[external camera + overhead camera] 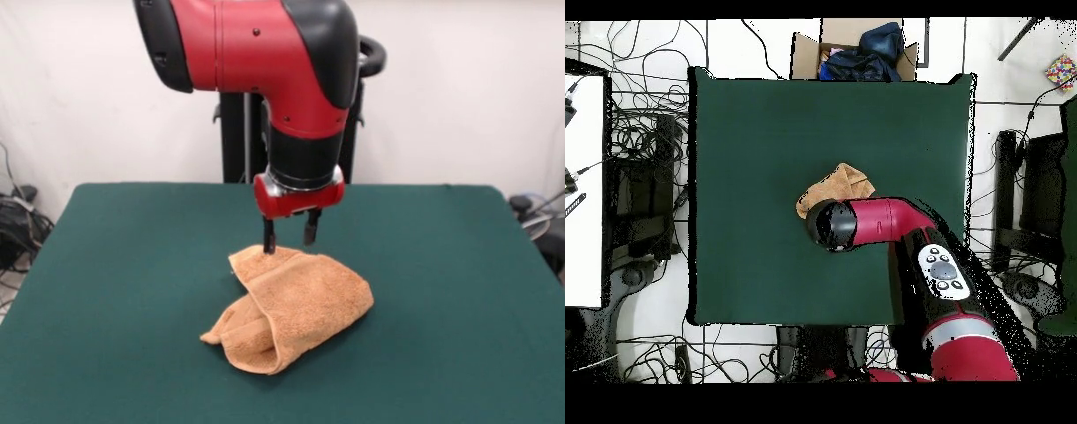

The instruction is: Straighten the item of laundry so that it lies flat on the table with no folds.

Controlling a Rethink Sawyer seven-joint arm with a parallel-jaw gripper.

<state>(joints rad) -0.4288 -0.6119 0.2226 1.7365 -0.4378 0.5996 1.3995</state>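
Note:
The orange-tan towel (300,305) lies crumpled and folded over itself near the middle of the dark green table (132,265). No tag shows. My gripper (290,240) hangs straight down over the towel's far edge with its two fingers apart and nothing between them. One fingertip (269,247) is in the air above the towel's far rim; the other hangs above the table just behind it. In the overhead view the arm's head (831,225) hides the gripper, and the towel (840,187) shows just beyond it on the table (745,150).
The black pedestal (243,132) stands at the table's far side. A cardboard box (855,52) with dark clothes sits off the table's far edge in the overhead view. Cables and stands surround the table, and a white surface (583,190) lies at the left.

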